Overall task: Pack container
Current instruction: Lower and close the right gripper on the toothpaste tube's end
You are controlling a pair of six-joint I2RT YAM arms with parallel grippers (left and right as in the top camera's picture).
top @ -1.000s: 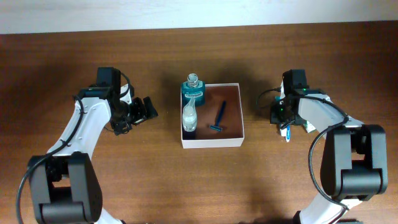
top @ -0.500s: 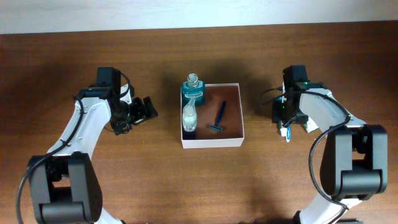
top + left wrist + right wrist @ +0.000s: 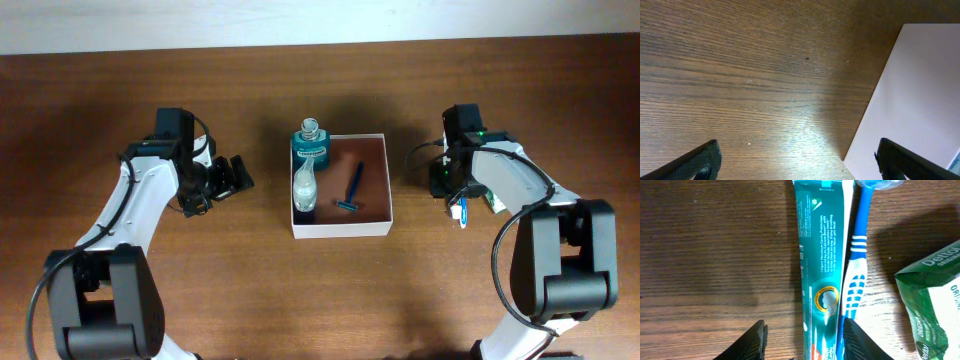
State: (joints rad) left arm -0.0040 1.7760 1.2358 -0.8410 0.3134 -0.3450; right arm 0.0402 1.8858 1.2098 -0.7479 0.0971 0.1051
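Container (image 3: 372,190) lies between left claw (image 3: 240,174) and right claw (image 3: 805,332), touching neither.

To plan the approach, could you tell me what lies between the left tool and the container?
Only bare table between left tool and container, shown in the overhead view.

A blue plastic razor (image 3: 352,187) lies in the square white cardboard box (image 3: 340,229); a green toothpaste tube (image 3: 820,265) lies outside, to its right.

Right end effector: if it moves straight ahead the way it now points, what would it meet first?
The right end effector would likely meet the toothpaste tube first, the toothbrush lying right beside it; depth is unclear.
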